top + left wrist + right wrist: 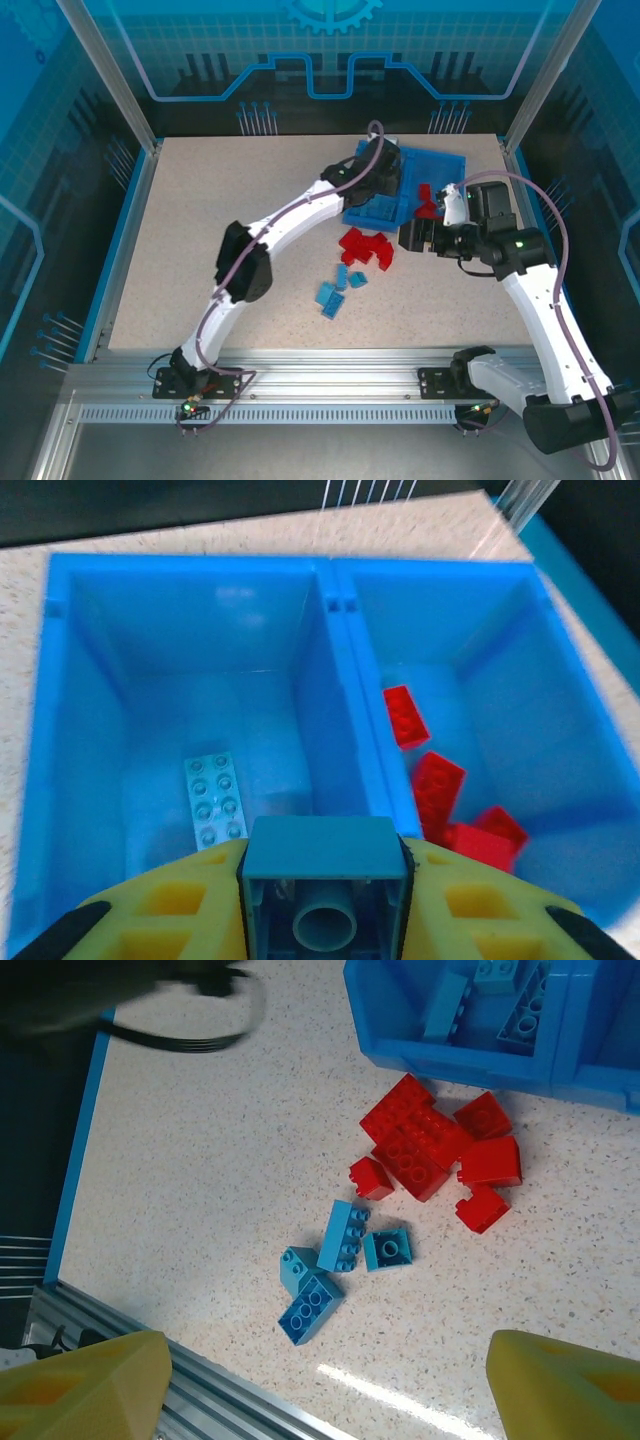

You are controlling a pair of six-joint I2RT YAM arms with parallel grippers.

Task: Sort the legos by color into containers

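Main risk: my left hand (pixel 325 905) hangs over the tray (pixel 60 680) with the held brick (pixel 325 852) lined up almost on the divider (pixel 345 700), not clearly over either side. If I release here, it could clip the divider and tip into the compartment holding a few red bricks (pixel 440 790). The other compartment has a few blue bricks (pixel 215 800) lying on its floor. That's the right home, so I'd shift toward that side before letting go.

Second risk: in the top view the right arm sits close to the tray's near edge. The arms could bump if both go in together.

Left hand: clamped on the held brick, which is light blue, pinched between the yellow fingers (pixel 170 910), hollow underside toward the camera.

Right hand (pixel 322 1385): spread wide, empty, touching nothing, above the surface (pixel 200 1140).

Loose on the surface: red pile (pixel 430 1150) just beside the tray, blue cluster (pixel 335 1260) nearer me.
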